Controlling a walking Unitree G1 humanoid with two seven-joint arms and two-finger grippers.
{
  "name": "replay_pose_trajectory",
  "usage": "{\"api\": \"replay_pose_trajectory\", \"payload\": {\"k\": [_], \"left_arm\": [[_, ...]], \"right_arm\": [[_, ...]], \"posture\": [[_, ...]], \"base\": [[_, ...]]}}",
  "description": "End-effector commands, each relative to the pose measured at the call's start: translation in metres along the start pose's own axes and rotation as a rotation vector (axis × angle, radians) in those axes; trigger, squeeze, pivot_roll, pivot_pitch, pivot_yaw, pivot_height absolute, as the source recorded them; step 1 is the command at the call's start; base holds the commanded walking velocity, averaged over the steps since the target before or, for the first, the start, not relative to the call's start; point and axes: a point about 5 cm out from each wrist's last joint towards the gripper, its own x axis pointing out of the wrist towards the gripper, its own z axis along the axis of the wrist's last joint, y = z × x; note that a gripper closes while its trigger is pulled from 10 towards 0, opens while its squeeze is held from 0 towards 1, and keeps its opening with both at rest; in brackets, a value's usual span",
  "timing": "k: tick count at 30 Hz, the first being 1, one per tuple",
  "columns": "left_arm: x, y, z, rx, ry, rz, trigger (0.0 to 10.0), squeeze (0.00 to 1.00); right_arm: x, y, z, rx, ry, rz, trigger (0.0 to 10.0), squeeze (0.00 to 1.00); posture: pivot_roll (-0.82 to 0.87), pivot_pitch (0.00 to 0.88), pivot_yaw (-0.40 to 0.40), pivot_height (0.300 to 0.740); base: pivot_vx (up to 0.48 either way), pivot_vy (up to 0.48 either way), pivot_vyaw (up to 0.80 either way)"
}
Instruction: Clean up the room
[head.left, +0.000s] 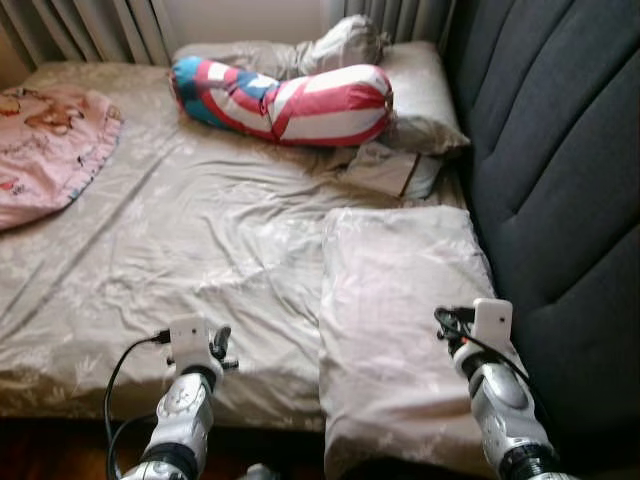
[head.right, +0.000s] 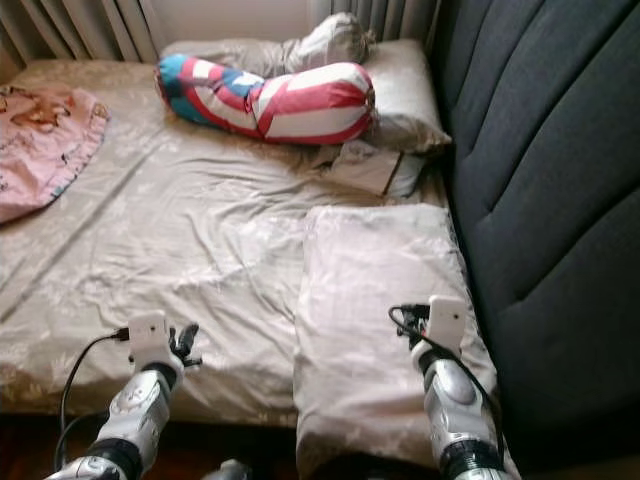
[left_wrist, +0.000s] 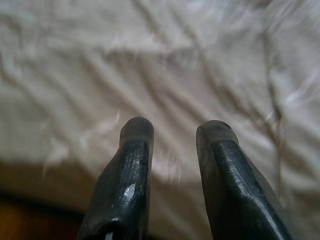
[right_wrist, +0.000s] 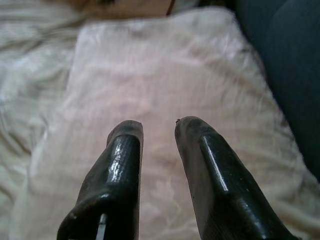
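A flat beige pillow (head.left: 400, 300) lies at the bed's near right corner, beside the dark headboard. My right gripper (right_wrist: 159, 131) hovers just above its near end, open, with nothing between the fingers. My left gripper (left_wrist: 172, 132) is open over the wrinkled beige sheet (head.left: 200, 230) near the bed's front edge, holding nothing. At the far end of the bed lies a red, white and blue bolster (head.left: 285, 100), leaning against a second beige pillow (head.left: 420, 95). A pink printed blanket (head.left: 45, 145) is bunched at the far left.
A padded dark grey headboard (head.left: 560, 170) runs along the right side. A small folded beige item (head.left: 385, 170) lies under the far pillow's edge. Curtains (head.left: 90, 25) hang behind the bed. Dark wooden floor (head.left: 50, 450) shows below the bed's front edge.
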Motion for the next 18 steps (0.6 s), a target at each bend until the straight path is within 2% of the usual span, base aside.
{"api": "replay_pose_trajectory", "payload": {"k": [1, 10, 11, 12, 13, 15, 17, 18], "left_arm": [[-0.007, 0.008, -0.021, -0.002, 0.093, 0.037, 10.0, 0.00], [-0.020, 0.012, -0.049, 0.054, 0.222, 0.048, 10.0, 0.00], [-0.022, 0.013, -0.054, 0.049, 0.251, 0.058, 10.0, 0.00], [-0.022, 0.013, -0.054, 0.049, 0.251, 0.058, 10.0, 0.00], [-0.026, 0.013, -0.062, 0.049, 0.291, 0.052, 10.0, 0.00], [-0.029, 0.012, -0.067, 0.052, 0.323, 0.039, 10.0, 0.00], [-0.036, 0.010, -0.080, 0.115, 0.388, 0.002, 10.0, 0.00], [-0.036, 0.010, -0.080, 0.115, 0.388, 0.002, 10.0, 0.00]], "right_arm": [[-0.005, -0.003, -0.018, -0.005, 0.076, -0.019, 10.0, 0.00], [-0.021, -0.015, -0.052, 0.019, 0.227, -0.104, 10.0, 0.00], [-0.026, -0.016, -0.063, 0.020, 0.271, -0.109, 10.0, 0.00], [-0.026, -0.016, -0.063, 0.020, 0.271, -0.109, 10.0, 0.00], [-0.033, -0.015, -0.075, 0.016, 0.327, -0.113, 10.0, 0.00], [-0.037, -0.014, -0.082, 0.008, 0.357, -0.117, 10.0, 0.00], [-0.047, -0.011, -0.097, 0.015, 0.409, -0.113, 10.0, 0.00], [-0.047, -0.011, -0.097, 0.015, 0.409, -0.113, 10.0, 0.00]], "posture": [[-0.16, 0.050, -0.017, 0.740], [-0.15, 0.018, -0.018, 0.740], [-0.15, 0.009, -0.017, 0.740], [-0.15, 0.009, -0.017, 0.740], [-0.15, 0.007, -0.017, 0.740], [-0.14, 0.008, -0.016, 0.740], [-0.14, 0.012, -0.012, 0.740], [-0.14, 0.012, -0.012, 0.740]], "base": [[0.000, 0.000, 0.00], [0.000, 0.000, 0.00], [0.000, 0.000, 0.00], [0.000, 0.000, 0.00], [0.000, 0.000, 0.00], [0.000, 0.000, 0.00], [0.000, 0.000, 0.00], [0.000, 0.000, 0.00]]}}
